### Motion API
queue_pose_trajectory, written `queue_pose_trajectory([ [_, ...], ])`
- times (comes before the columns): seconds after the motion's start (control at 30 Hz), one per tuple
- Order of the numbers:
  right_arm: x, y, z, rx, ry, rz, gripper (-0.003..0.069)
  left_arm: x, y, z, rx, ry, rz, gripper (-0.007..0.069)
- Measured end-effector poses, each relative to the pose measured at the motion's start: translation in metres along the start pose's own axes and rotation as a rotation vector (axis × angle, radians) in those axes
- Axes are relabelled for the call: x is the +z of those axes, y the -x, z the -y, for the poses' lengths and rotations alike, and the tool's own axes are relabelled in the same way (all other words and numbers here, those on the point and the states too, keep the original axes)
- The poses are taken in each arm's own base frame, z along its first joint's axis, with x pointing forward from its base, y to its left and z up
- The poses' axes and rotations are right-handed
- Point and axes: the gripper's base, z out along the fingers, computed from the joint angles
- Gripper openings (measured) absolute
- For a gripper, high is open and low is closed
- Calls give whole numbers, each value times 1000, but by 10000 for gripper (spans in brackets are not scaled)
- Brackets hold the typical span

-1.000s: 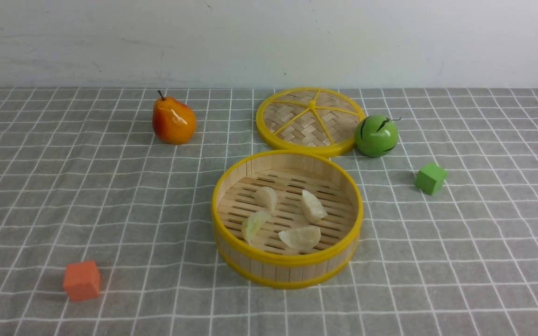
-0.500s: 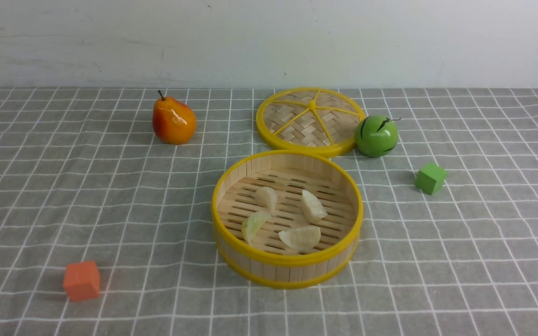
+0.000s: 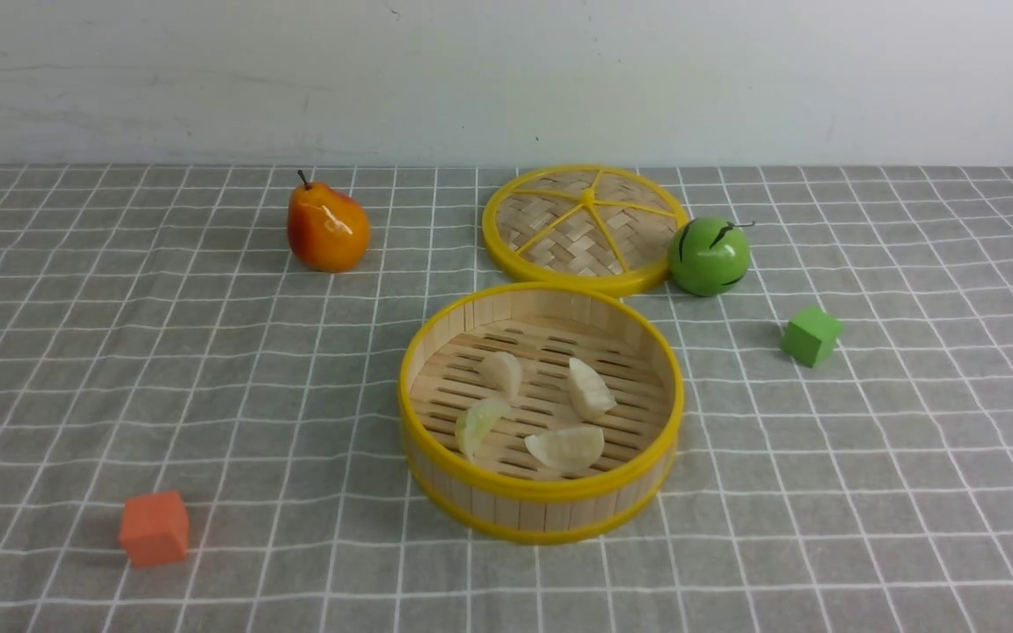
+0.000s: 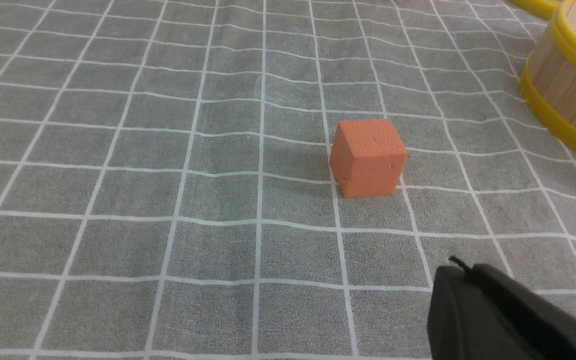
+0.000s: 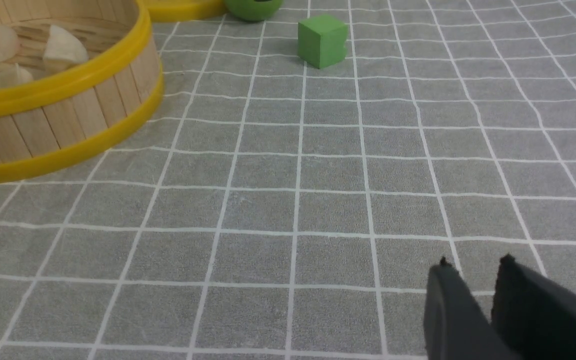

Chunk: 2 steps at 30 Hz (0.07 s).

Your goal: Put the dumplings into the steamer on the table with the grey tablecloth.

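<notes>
The steamer [image 3: 542,492] stands in the middle of the table on the grey tablecloth [image 3: 207,369]. Several pale dumplings lie on its slatted floor: one at the back [image 3: 501,373], one to the right [image 3: 590,388], a greenish one [image 3: 478,424] and one at the front [image 3: 564,447]. Neither gripper shows in the front view. My left gripper [image 4: 460,267] is shut and empty above the cloth, near the orange cube [image 4: 368,157]. My right gripper [image 5: 474,261] is empty, its fingers a narrow gap apart, right of the steamer [image 5: 68,80].
The woven lid [image 3: 584,229] lies behind the steamer, with a green ball-like fruit [image 3: 709,256] beside it. A toy pear [image 3: 326,229] stands at the back left. A green cube [image 3: 811,335] is to the right and an orange cube [image 3: 154,527] at the front left.
</notes>
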Motion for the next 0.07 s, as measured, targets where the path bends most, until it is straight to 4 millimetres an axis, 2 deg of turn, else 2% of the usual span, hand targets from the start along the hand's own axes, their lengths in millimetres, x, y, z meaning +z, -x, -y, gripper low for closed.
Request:
queue_pose_trajectory([
  [0.07,0,0,0,0,0,0,148,0,0,0,0,0,0,6],
])
